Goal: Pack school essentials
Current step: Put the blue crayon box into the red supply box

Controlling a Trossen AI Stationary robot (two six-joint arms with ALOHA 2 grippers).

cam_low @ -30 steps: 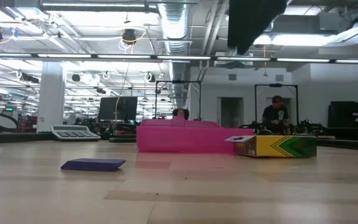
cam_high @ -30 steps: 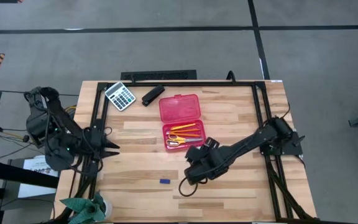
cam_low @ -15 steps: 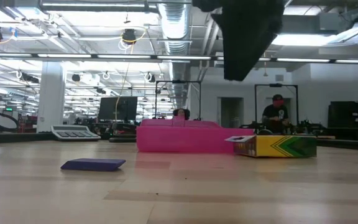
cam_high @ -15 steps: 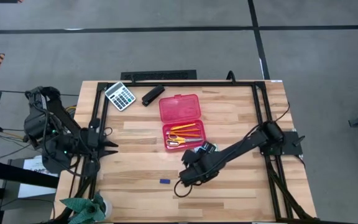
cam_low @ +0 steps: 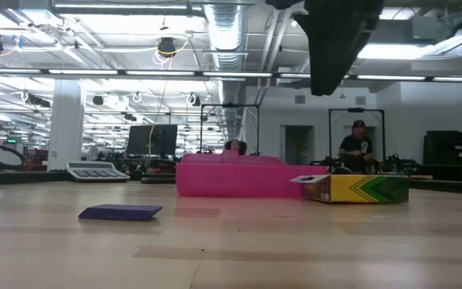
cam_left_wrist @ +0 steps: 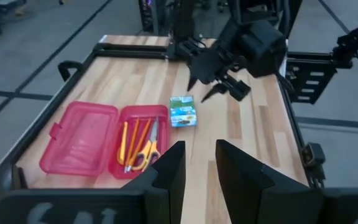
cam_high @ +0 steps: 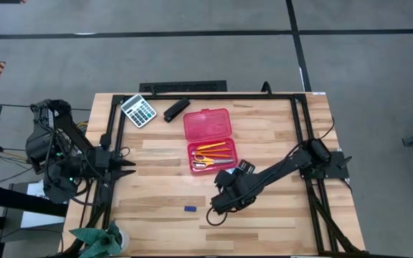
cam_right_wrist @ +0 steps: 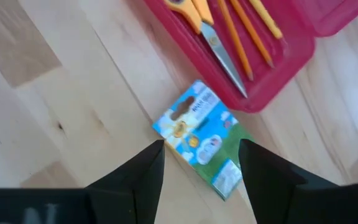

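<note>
An open pink case (cam_high: pixel 208 140) lies mid-table. Its tray (cam_right_wrist: pixel 253 68) holds yellow-handled scissors (cam_right_wrist: pixel 197 15), two orange pencils (cam_right_wrist: pixel 241 34) and a yellow pen (cam_right_wrist: pixel 267 18). A small green-and-white packet (cam_right_wrist: pixel 199 138) lies flat on the wood just near of the tray. My right gripper (cam_right_wrist: pixel 201 171) hangs open above it, one finger on either side, touching nothing; the low view shows it (cam_low: pixel 339 48) well above the table. A tiny blue piece (cam_high: pixel 190 208) lies toward the near edge. My left gripper (cam_high: pixel 124 166) waits at the table's left edge, slightly open.
A grey calculator (cam_high: pixel 138 110) and a black stapler (cam_high: pixel 176 110) lie at the far left of the table. A black frame (cam_high: pixel 296 107) runs along the table's sides. Bare wood lies right of the case. A person stands in the room behind (cam_low: pixel 358 148).
My right gripper has sunk a little over the packet and tipped further downward, its fingers staying open. The packet, case and blue piece have not moved.
</note>
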